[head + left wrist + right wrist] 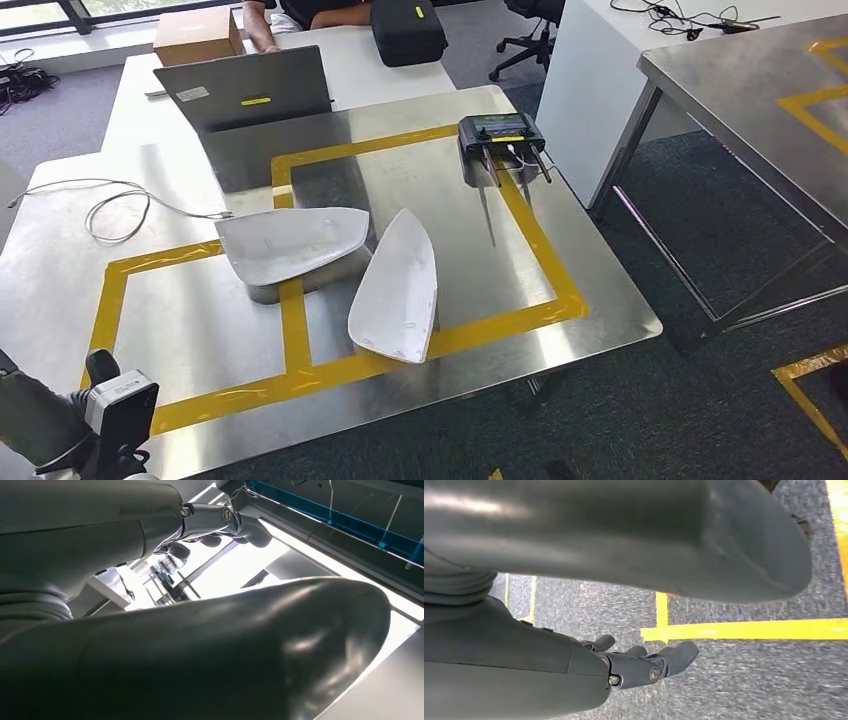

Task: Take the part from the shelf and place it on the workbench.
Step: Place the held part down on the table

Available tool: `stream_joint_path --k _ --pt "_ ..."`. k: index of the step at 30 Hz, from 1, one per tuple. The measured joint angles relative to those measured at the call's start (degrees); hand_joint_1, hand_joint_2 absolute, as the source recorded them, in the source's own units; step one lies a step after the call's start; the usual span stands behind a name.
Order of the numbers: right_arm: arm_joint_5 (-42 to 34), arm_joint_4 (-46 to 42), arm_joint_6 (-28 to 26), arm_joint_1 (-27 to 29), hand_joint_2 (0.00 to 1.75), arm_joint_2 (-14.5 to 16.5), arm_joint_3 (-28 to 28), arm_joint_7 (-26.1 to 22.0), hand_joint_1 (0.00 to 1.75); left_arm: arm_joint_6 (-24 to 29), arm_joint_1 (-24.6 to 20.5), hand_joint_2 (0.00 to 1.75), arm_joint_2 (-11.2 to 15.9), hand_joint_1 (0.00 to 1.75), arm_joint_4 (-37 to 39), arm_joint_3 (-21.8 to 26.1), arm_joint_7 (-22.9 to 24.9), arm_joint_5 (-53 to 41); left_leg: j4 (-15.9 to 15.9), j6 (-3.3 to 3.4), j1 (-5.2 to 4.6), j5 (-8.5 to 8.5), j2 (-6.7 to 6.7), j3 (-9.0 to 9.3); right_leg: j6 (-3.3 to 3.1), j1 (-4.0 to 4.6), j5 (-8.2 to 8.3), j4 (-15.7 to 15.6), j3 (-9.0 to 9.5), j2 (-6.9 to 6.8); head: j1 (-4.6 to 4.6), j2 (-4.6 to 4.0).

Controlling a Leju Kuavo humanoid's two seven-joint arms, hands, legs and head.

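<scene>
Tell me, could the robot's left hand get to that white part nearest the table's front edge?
Probably yes: the white part lies uncovered on the workbench, nothing over it, and the left hand holds nothing.

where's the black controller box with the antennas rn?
Head view: the black controller box sits at the far right of the steel workbench, on the far yellow tape line, beyond the two white shell parts.

no readable text, labels or numbers anywhere
</scene>
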Motion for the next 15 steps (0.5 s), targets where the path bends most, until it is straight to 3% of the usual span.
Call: stream_joint_path --k 2,3,6,7,9,11,12,13,14,15 --pt "0.1 0.0 -0.1 -0.1 0.0 0.0 0.0 0.0 0.0 0.0 0.2 0.0 -0.3 0.0 -0.1 0.2 -0.5 -0.1 -6.9 -0.07 0.03 1.9 -0.25 4.12 0.62 -0.2 0.29 0.9 -0.97 0.11 -0.01 0.0" --pt "0.2 0.0 0.0 -0.1 0.0 0.0 0.0 -0.1 0.0 0.0 0.5 0.0 -0.4 0.0 -0.2 0.4 -0.8 0.1 -8.7 0.12 -0.02 2.16 -0.42 4.94 1.0 -0.19 0.49 1.2 -1.27 0.23 0.01 0.0" --pt "0.8 0.0 0.1 0.0 0.0 -0.1 0.0 -0.3 0.0 0.0 1.4 0.0 -0.7 0.0 -0.5 1.1 -1.4 1.0 -8.9 1.58 -0.21 2.67 -0.58 3.97 2.27 -0.2 1.38 1.2 -1.74 0.6 0.04 0.0" --pt "1.0 0.0 0.1 0.0 0.0 -0.1 0.0 -0.1 0.0 0.0 1.5 0.0 -0.8 0.0 -0.5 1.3 -1.4 1.1 -8.9 2.18 -0.17 3.07 -0.49 3.66 2.64 -0.27 0.91 1.6 -2.05 0.6 0.06 0.0" --pt "1.5 0.0 0.2 0.1 0.0 -0.1 0.1 0.2 0.0 0.0 1.9 0.0 -1.1 0.0 -0.6 1.6 -1.7 1.0 -9.1 3.11 -0.03 4.2 -0.28 2.74 3.17 -0.38 -2.88 5.0 -3.42 0.46 0.12 0.0" --pt "1.9 0.0 0.3 0.0 0.0 0.0 0.1 0.1 0.0 0.0 2.5 0.0 -1.7 0.0 -0.7 2.0 -2.1 0.9 -8.9 3.41 -0.14 5.36 -0.17 1.42 3.41 -0.35 -8.38 12.1 -5.44 0.37 0.18 0.0" --pt "2.0 0.0 0.3 -0.1 0.0 0.0 0.1 -0.1 0.0 0.0 2.8 0.0 -1.9 0.0 -0.8 2.2 -2.3 0.8 -8.9 3.43 -0.23 5.89 -0.09 0.67 3.42 -0.31 -9.92 15.3 -6.04 0.37 0.19 0.0" --pt "2.1 0.0 0.4 -0.1 0.0 0.0 0.1 -0.3 0.0 0.0 3.2 0.0 -2.1 0.0 -0.8 2.5 -2.5 0.9 -8.8 3.43 -0.32 6.39 0.01 -0.06 3.31 -0.24 -10.2 17.1 -5.83 0.37 0.19 0.0" --pt "2.2 0.0 0.3 -0.1 0.0 0.0 0.1 -0.4 0.0 0.0 3.5 0.0 -2.2 0.0 -0.8 2.8 -2.5 0.9 -8.7 3.39 -0.4 6.87 0.09 -0.77 3.09 -0.15 -9.33 16.7 -4.54 0.37 0.19 0.0" --pt "2.4 0.0 0.3 -0.2 0.0 0.0 0.2 -0.4 0.0 0.0 3.8 0.0 -2.3 0.0 -0.8 3.1 -2.4 0.8 -8.6 3.32 -0.47 7.35 0.12 -1.42 2.75 -0.03 -7.9 14.2 -2.23 0.37 0.19 0.0"
